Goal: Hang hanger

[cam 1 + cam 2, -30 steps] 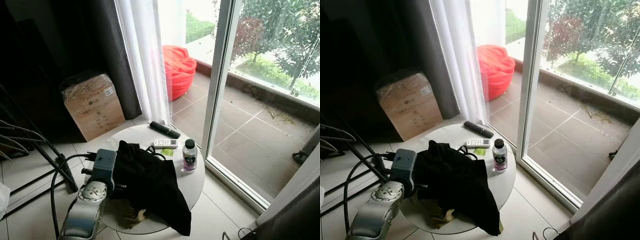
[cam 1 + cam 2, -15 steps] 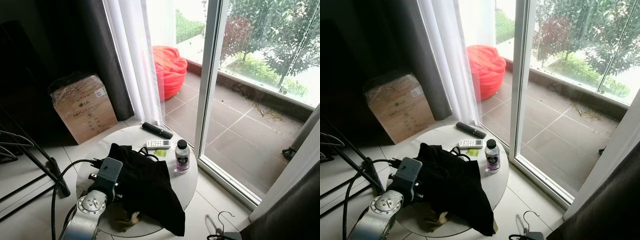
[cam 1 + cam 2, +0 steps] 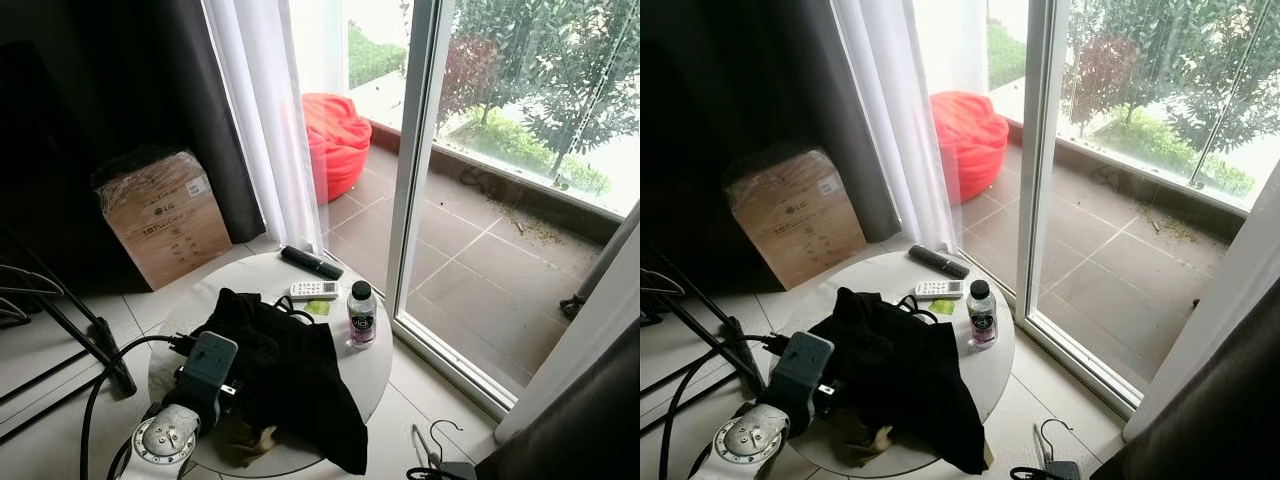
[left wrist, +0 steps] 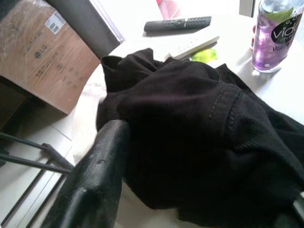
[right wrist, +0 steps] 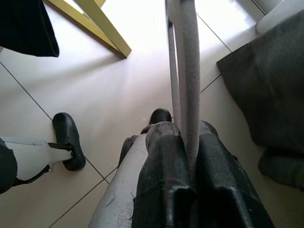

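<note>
Round white worktop in front of a sliding glass door, carrying a crumpled black garment, a small clear bottle, a white remote and a black remote. Left end effector held well above the worktop with fingers spread apart over the black garment — one black finger above the fabric, nothing clamped. Right end effector at about worktop height over the tiled floor, clenched on the pale bar of the hanger; hook of that hanger visible beside the worktop. Behind the worktop — a wrapped cardboard box, a white curtain, and a red beanbag outside on the terrace.
</note>
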### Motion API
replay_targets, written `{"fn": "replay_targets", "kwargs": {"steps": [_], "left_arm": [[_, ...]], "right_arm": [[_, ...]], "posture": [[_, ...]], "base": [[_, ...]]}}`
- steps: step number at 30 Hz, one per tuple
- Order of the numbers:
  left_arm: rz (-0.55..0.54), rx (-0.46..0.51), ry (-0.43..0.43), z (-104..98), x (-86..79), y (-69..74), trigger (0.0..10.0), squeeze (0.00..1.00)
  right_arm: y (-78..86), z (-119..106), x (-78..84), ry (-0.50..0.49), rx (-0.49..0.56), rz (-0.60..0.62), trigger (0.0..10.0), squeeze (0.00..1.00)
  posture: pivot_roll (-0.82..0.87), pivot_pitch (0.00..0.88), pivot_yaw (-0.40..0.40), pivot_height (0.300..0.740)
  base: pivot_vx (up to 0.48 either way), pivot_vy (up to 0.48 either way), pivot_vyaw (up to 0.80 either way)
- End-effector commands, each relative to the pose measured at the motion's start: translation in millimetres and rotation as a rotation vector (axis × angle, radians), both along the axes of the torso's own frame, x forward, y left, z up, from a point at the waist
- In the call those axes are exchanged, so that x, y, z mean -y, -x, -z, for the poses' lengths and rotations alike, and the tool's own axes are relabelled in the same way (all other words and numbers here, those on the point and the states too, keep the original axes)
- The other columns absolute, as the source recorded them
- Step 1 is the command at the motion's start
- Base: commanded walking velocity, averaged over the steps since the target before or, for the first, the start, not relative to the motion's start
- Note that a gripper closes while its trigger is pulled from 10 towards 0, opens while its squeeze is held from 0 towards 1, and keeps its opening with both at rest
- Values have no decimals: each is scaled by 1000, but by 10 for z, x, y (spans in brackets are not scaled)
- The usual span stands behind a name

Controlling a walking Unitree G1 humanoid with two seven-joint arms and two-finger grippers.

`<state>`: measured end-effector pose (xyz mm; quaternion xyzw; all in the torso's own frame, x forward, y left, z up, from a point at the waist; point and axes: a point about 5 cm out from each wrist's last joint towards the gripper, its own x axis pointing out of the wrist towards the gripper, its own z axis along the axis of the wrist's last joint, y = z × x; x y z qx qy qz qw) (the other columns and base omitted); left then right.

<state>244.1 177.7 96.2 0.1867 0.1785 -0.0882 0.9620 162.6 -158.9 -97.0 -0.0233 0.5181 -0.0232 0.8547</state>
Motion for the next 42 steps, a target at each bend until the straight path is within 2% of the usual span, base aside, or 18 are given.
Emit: {"fn": "replay_targets", "kwargs": {"steps": [1, 6, 11, 18, 20, 23, 25, 26, 28, 29, 33, 34, 35, 36, 38, 39, 40, 42], "left_arm": [[-8, 11, 10, -26, -29, 10, 10000, 1000], [36, -37, 34, 5, -2, 24, 10000, 1000], [87, -47, 6, -31, -35, 26, 10000, 1000], [85, -200, -75, 72, -169, 88, 10000, 1000], [104, -289, -104, 135, -194, 140, 10000, 1000], [119, -313, -107, 149, -190, 156, 10000, 1000], [197, -350, -147, 185, -162, 195, 10000, 1000], [222, -353, -163, 186, -148, 203, 10000, 878], [238, -349, -175, 178, -134, 202, 10000, 878], [247, -335, -177, 165, -124, 190, 10000, 0], [265, -191, -121, 3, -81, 80, 10000, 0], [265, -191, -121, 3, -81, 80, 10000, 0], [181, -23, -65, -195, -101, -59, 10000, 0], [181, -23, -65, -195, -101, -59, 10000, 0], [44, 145, -11, -390, -166, -178, 10000, 0], [44, 145, -11, -390, -166, -178, 10000, 0], [-90, 260, 38, -490, -232, -212, 10000, 0], [-131, 290, 73, -494, -233, -195, 10000, 0]], "right_arm": [[200, 84, -189, -76, -76, -16, 10000, 0], [210, 88, -190, -78, -87, -22, 10000, 0], [213, 90, -212, -89, -94, -30, 10000, 0], [220, 93, -209, -91, -107, -39, 10000, 0], [218, 92, -209, -91, -112, -46, 10000, 0], [216, 92, -208, -91, -113, -48, 10000, 0], [212, 90, -208, -92, -113, -49, 10000, 0], [210, 90, -207, -93, -113, -49, 10000, 0], [208, 89, -206, -94, -114, -49, 10000, 0], [208, 89, -206, -94, -114, -49, 10000, 0], [205, 88, -203, -95, -114, -50, 10000, 0], [205, 88, -203, -95, -114, -50, 10000, 0], [200, 86, -195, -93, -110, -47, 10000, 0], [200, 86, -195, -93, -110, -47, 10000, 0], [188, 82, -183, -93, -101, -38, 10000, 0], [188, 82, -183, -93, -101, -38, 10000, 0], [179, 78, -174, -94, -97, -32, 10000, 0], [176, 77, -171, -94, -95, -31, 10000, 0]], "posture": [[-80, 46, 80, 740], [-79, 42, 81, 740], [-79, 33, 80, 740], [-74, 43, 77, 740], [-76, 49, 76, 740], [-76, 50, 76, 740], [-75, 52, 74, 740], [-77, 55, 73, 740], [-78, 56, 72, 740], [-77, 57, 72, 740], [-78, 60, 71, 740], [-78, 60, 71, 740], [-73, 65, 68, 740], [-73, 65, 68, 740], [-71, 66, 68, 740], [-71, 66, 68, 740], [-73, 67, 67, 740], [-75, 66, 66, 740]], "base": [[0, 0, 0], [0, 0, 0], [0, 0, 0], [0, 0, 0], [0, 0, 0], [0, 0, 0], [0, 0, 0], [0, 0, 0], [0, 0, 0], [0, 0, 0], [0, 0, 0], [0, 0, 0], [0, 0, 0], [0, 0, 0], [0, 0, 0], [0, 0, 0], [0, 0, 0], [0, 0, 0]]}}
